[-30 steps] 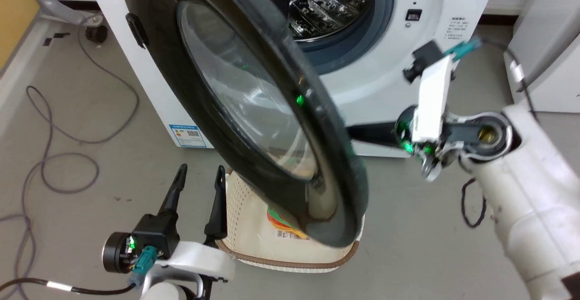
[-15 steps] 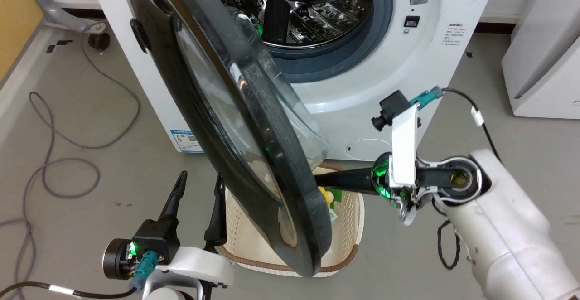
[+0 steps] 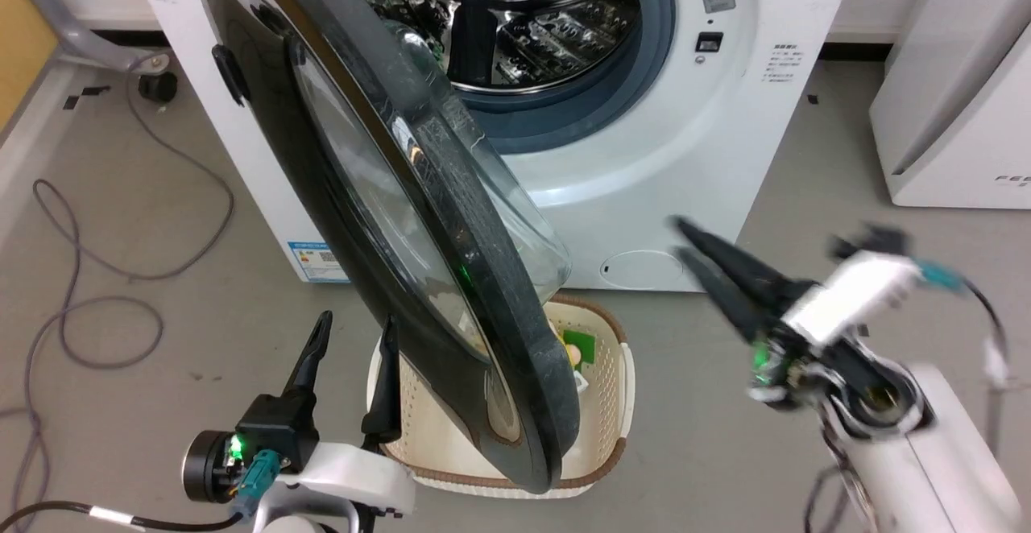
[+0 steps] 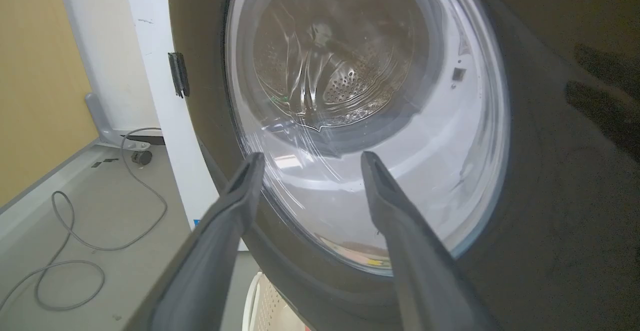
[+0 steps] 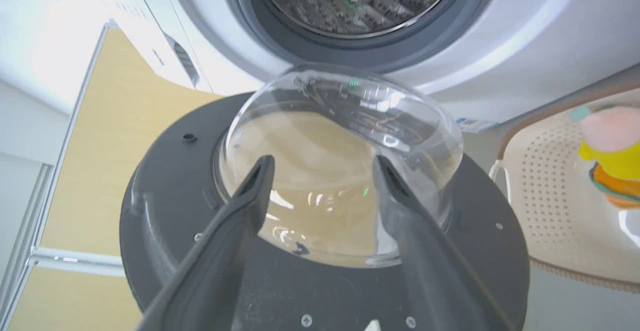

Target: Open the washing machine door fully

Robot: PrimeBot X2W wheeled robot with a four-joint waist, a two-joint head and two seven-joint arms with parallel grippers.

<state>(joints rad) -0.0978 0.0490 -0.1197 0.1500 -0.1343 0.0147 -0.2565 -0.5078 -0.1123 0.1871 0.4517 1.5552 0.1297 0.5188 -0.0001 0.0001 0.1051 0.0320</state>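
Observation:
The washing machine door (image 3: 519, 340), a glossy black disc with a bulging glass bowl (image 3: 527, 235), stands swung out from the white washing machine (image 3: 725, 154), nearly edge-on to the head view. The steel drum (image 3: 523, 18) lies exposed. My left gripper (image 3: 357, 324) is open and empty low on the door's outer side; its wrist view looks past its fingertips (image 4: 311, 157) at the door's window (image 4: 370, 121). My right gripper (image 3: 681, 239), blurred, is open and empty to the right of the door, apart from it. Beyond its tips (image 5: 322, 161), its wrist view faces the door's inner side (image 5: 165, 221) and glass bowl (image 5: 340, 146).
A cream perforated basket (image 3: 612, 404) with colourful toys (image 5: 607, 156) sits on the floor under the door's lower edge. A white appliance (image 3: 950, 114) stands at the right. Grey cables (image 3: 97, 307) loop over the floor at the left.
The door has swung further out from the machine. My right gripper has come away from behind the door's edge and moved right and down, fingers now pointing up-left. The left arm stays put.

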